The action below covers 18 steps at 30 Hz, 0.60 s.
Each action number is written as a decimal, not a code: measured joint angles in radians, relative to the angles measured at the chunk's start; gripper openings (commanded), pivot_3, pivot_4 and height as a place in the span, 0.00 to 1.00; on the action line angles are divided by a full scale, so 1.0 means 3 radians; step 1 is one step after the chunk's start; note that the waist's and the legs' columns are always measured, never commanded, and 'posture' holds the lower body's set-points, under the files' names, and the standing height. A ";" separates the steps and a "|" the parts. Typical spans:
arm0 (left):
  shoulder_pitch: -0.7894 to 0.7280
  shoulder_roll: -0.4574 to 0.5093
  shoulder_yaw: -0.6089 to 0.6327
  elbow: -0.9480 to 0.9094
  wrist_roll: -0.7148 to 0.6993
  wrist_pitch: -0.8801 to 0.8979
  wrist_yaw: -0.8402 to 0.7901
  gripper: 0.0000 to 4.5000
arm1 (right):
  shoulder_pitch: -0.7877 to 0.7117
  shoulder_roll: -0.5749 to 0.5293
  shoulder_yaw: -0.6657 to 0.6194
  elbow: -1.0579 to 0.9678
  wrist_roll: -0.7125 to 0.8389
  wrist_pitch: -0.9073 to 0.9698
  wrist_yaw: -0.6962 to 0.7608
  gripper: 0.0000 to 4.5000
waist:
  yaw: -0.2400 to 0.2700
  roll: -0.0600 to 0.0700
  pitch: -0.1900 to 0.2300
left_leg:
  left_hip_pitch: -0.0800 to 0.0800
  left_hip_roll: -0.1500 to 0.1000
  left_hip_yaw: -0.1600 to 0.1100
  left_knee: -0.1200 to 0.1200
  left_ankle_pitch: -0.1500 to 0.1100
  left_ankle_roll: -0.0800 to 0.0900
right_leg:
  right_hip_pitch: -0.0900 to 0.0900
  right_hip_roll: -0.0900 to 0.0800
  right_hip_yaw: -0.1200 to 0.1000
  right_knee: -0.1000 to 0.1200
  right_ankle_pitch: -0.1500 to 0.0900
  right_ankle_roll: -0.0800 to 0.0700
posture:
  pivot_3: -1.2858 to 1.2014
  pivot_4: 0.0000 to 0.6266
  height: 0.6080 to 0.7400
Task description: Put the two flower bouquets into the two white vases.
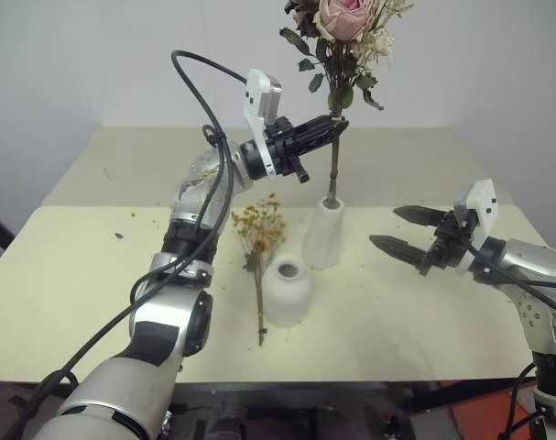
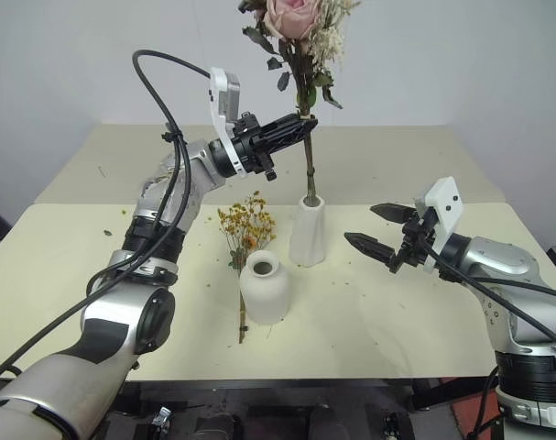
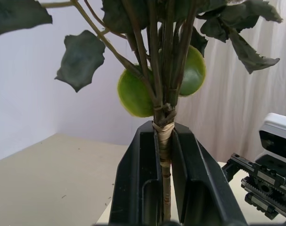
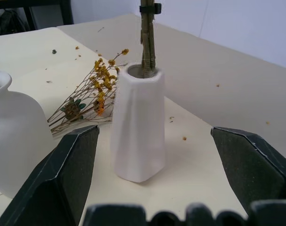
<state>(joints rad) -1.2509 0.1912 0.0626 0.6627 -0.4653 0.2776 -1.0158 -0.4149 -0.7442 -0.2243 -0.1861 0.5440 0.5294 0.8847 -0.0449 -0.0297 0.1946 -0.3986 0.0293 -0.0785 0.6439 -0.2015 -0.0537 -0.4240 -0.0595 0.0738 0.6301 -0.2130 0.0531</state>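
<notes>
Right gripper (image 1: 395, 229) hangs with its fingers spread and empty, near right of the tall white vase (image 1: 322, 235). Nearer, the yellow-orange bouquet (image 1: 259, 240) lies on the table (image 1: 76, 275) just left of the round white vase (image 1: 286, 291), not yet placed. Farther up, the left gripper (image 1: 332, 128) is clenched on the rose bouquet (image 1: 342, 37), whose stems already stand in the tall vase's mouth, so about half seems done.

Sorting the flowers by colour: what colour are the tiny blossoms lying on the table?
Yellow-orange tiny blossoms, clearest in the right wrist view.

Pink rose bouquet (image 1: 343, 37) stands in the tall tapered white vase (image 1: 324, 234) mid-frame; short round-bellied white vase (image 1: 286, 291) lower left of it, slim yellow-blossom bouquet (image 1: 259, 240) lying flat, probably touching it.
</notes>
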 measured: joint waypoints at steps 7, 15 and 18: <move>0.0000 0.0007 0.0001 -0.0038 0.0000 0.0036 -0.0027 0.02 | 0.0000 -0.0025 -0.0014 0.0000 0.0036 -0.0001 0.0008 1.00 | 0.0001 0.0000 0.0000 | 0.0000 0.0000 0.0000 0.0000 0.0000 0.0000 | 0.0000 0.0000 0.0000 0.0000 0.0000 0.0000 | 0.52 0.24 1.00; 0.0104 -0.0009 -0.0065 -0.0089 0.0027 0.0107 -0.0074 0.02 | 0.0000 -0.0039 -0.0074 0.0000 0.0037 -0.0002 0.0006 1.00 | -0.0001 0.0000 0.0000 | 0.0001 0.0000 0.0000 0.0000 0.0000 0.0000 | 0.0000 0.0000 0.0000 0.0001 0.0000 0.0000 | 0.52 0.24 1.00; 0.0205 -0.0019 -0.0121 -0.0108 0.0071 0.0113 -0.0074 0.02 | 0.0000 -0.0039 -0.0078 0.0000 0.0037 -0.0002 -0.0001 1.00 | -0.0001 0.0000 0.0000 | 0.0000 0.0000 0.0000 0.0000 0.0000 0.0000 | 0.0000 0.0000 0.0000 0.0001 0.0000 -0.0001 | 0.52 0.24 1.00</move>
<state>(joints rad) -1.1893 0.1854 0.0263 0.6302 -0.4438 0.3116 -1.0381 -0.4148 -0.7561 -0.2475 -0.1860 0.5552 0.5290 0.8843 -0.0451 -0.0297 0.1946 -0.3985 0.0293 -0.0785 0.6440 -0.2015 -0.0537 -0.4240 -0.0595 0.0738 0.6304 -0.2129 0.0530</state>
